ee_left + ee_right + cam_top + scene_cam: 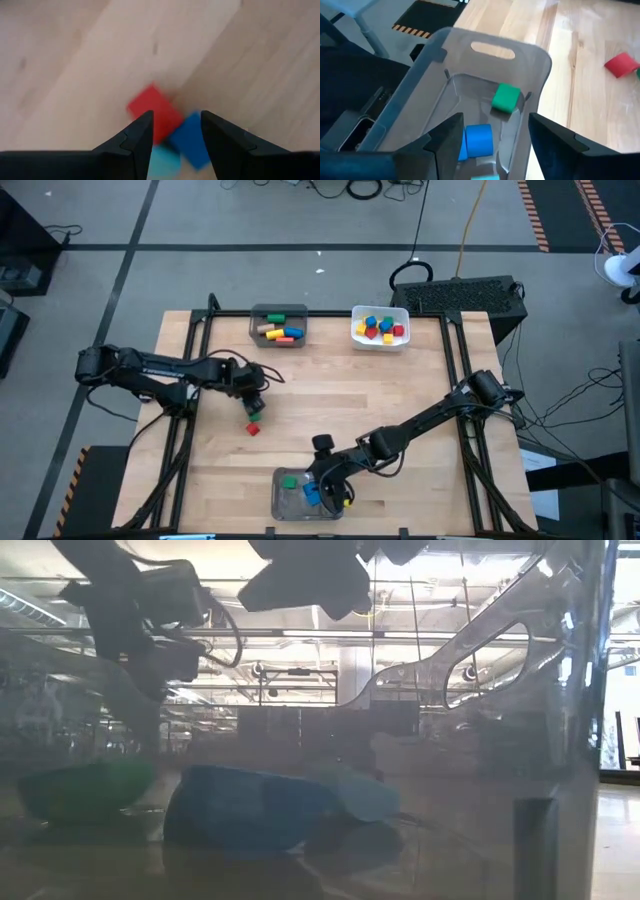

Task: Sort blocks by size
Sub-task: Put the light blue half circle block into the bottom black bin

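My left gripper (252,395) is open at the table's left middle, pointing down over a small cluster of blocks. In the left wrist view a red block (155,112) and a blue block (192,137) lie on the wood just past its fingertips (175,140). The high view shows a green block (252,414) and a red block (253,429) there. My right gripper (325,480) is open and empty above the clear near bin (283,508). In that bin lie a green block (506,97) and a blue block (479,140).
At the far edge stand a grey bin (279,311) with longer bars and a white bin (380,342) with small cubes. A yellow piece (347,502) shows at the near bin's right side. Bare wood lies between the arms.
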Robot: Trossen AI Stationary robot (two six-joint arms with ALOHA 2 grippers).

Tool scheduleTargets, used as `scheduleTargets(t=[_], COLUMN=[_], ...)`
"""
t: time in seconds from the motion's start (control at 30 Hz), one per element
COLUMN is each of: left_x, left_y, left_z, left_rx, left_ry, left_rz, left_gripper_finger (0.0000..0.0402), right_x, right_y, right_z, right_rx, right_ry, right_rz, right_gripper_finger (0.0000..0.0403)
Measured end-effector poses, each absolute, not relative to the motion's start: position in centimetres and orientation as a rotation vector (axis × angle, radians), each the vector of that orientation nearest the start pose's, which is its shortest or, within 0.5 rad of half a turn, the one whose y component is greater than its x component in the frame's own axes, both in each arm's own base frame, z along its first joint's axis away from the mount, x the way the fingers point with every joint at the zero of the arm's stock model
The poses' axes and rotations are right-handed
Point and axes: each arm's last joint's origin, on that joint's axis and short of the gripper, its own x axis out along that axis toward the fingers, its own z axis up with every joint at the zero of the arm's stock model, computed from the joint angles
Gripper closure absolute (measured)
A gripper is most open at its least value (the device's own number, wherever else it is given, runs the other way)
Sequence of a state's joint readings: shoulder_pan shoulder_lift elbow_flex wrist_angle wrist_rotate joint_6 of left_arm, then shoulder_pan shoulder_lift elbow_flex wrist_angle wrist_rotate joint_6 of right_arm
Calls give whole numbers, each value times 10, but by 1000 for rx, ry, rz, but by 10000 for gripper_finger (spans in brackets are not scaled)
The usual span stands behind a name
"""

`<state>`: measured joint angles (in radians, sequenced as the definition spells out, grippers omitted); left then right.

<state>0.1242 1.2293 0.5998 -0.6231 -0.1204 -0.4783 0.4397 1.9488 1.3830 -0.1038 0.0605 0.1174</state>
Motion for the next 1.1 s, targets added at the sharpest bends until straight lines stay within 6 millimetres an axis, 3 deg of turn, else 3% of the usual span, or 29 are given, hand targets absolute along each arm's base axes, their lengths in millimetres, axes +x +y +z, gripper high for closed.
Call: scheduleTargets(t=[0.27, 0.83, 1.1], left_x=[177, 180, 186], left_y=[25, 19, 23], left_z=[168, 168, 157], left_rx=[-473, -478, -471], left_ry=[1360, 1318, 1355], left_rz=[601, 638, 675], left_gripper_finger=[235, 235, 235], right_x=[389, 388, 388], right_y=[181, 181, 181], right_z=[204, 203, 202], right_rx=[-51, -28, -21], right_ry=[733, 744, 752], right_rz=[312, 306, 303], right_gripper_finger=[191, 191, 191])
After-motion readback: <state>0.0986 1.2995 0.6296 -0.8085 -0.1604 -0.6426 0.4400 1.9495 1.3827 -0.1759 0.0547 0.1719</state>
